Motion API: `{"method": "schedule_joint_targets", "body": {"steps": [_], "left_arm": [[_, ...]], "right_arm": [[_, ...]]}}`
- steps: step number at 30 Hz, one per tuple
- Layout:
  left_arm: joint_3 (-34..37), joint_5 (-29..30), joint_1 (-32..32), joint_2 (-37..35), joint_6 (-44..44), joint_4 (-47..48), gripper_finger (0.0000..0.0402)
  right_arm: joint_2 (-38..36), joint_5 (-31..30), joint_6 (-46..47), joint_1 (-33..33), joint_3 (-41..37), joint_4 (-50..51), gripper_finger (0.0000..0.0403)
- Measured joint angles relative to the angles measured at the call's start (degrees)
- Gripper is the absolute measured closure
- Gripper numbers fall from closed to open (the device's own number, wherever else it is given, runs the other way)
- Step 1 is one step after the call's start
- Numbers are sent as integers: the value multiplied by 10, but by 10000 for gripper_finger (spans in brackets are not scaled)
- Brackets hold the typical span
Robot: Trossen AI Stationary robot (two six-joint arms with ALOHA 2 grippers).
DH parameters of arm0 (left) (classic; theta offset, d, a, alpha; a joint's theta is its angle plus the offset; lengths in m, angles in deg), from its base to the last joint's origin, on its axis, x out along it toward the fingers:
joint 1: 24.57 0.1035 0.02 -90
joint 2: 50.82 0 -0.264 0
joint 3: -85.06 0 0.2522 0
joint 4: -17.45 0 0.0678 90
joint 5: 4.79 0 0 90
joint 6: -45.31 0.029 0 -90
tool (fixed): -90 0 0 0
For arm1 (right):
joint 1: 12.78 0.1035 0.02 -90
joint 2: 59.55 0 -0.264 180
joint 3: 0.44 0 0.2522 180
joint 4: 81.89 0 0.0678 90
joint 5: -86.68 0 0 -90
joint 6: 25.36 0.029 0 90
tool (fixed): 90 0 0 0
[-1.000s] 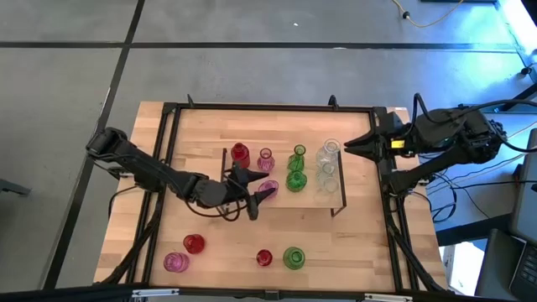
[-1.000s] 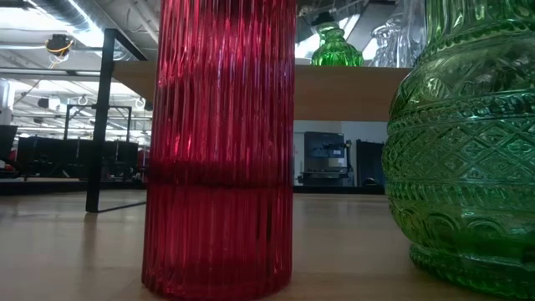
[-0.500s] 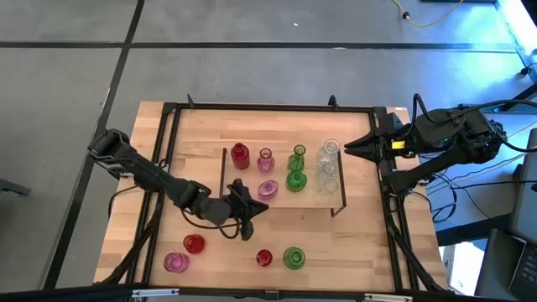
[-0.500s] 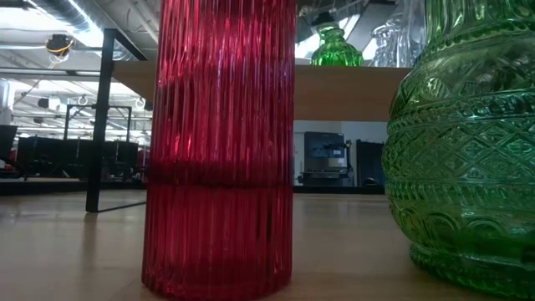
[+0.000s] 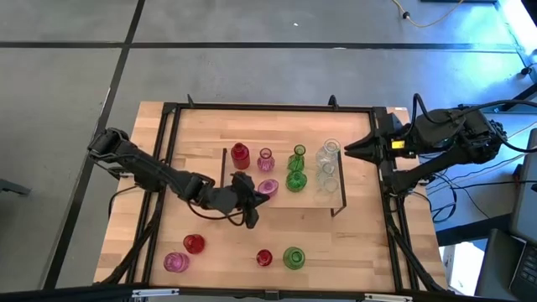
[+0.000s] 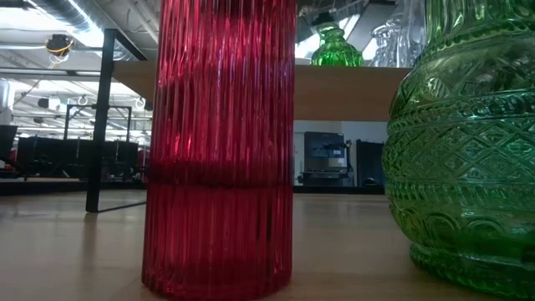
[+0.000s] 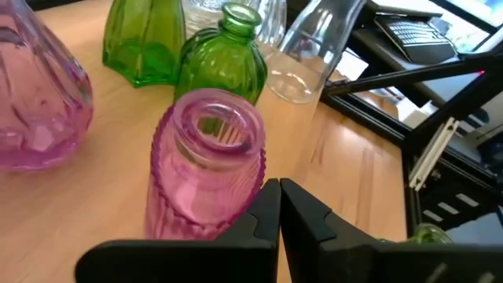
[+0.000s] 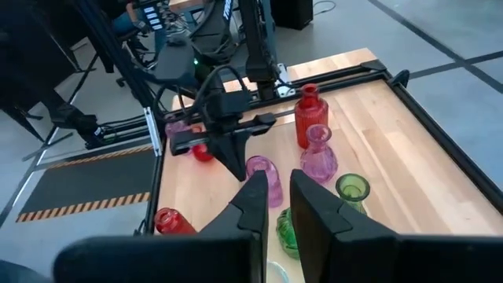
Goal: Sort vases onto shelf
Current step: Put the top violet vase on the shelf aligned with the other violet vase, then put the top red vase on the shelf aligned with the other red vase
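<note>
Vases at the near table edge fill our low view: a ribbed red one and a green one, both upright and cut off by the frame. From above we count four still off the shelf: two red, one pink, one green. The left gripper sits shut and empty beside an upright pink vase on the shelf. Farther back we count seven more, the clear ones hard to separate. The right gripper waits beyond, nearly shut, empty.

Bright, even overhead light; blurred claw at close range.
</note>
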Motion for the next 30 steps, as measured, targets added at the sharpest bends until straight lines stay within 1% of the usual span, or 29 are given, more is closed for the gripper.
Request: {"method": "schedule_joint_targets", "body": {"steps": [16, 23, 27, 30], "left_arm": [[0, 16, 25, 0, 5, 17, 401], [0, 19, 26, 0, 3, 39, 401], [1, 21, 15, -7, 4, 37, 401], [1, 45, -11, -35, 4, 37, 401]], "right_arm": [[0, 1, 1, 0, 0, 0, 363], [0, 1, 10, 0, 0, 0, 363], [0, 1, 11, 0, 0, 0, 363], [0, 1, 11, 0, 0, 0, 363]]}}
